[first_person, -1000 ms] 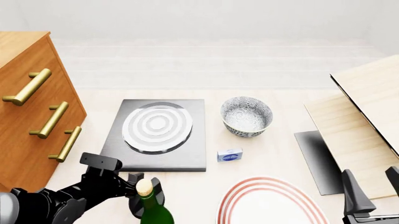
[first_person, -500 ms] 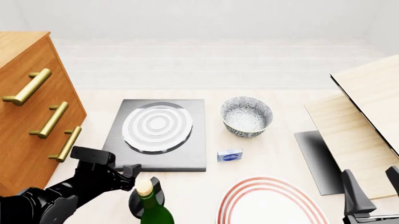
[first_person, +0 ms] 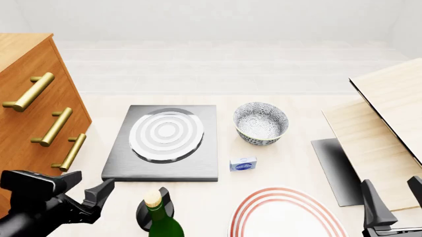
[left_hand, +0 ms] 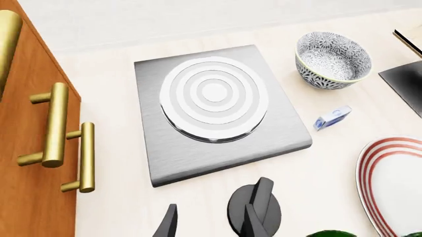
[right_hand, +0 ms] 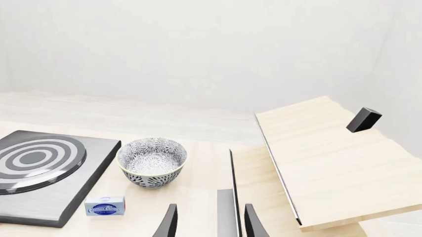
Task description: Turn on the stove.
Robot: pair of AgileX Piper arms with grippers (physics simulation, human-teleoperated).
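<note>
A: Item one, task object?

B: Flat dark grey square stove slab (first_person: 165,143) with one large burner of concentric silver-white rings, left of centre in the front frame. Rings pale, no glow visible. Black round knob (left_hand: 254,210) lies on the table just beside the slab's near edge, at the lower middle of the left wrist frame.

A: Item two, left gripper (first_person: 92,197)?

B: Lower left of the front frame. A second ago it sat by the knob; it has since drawn back towards the lower left corner and now hangs apart from the knob. Fingers spread, holding nothing.

A: Meaning?

B: Either the knob turn is finished or the arm is repositioning; nothing on the burner settles which.

A: Item three, right gripper (right_hand: 211,222)?

B: Lower right, unmoved over the second, fingers parted, empty.

A: Sundries?

B: Blue-and-white patterned bowl (first_person: 260,122), small blue box (first_person: 242,164), green bottle with cork (first_person: 158,219).
</note>
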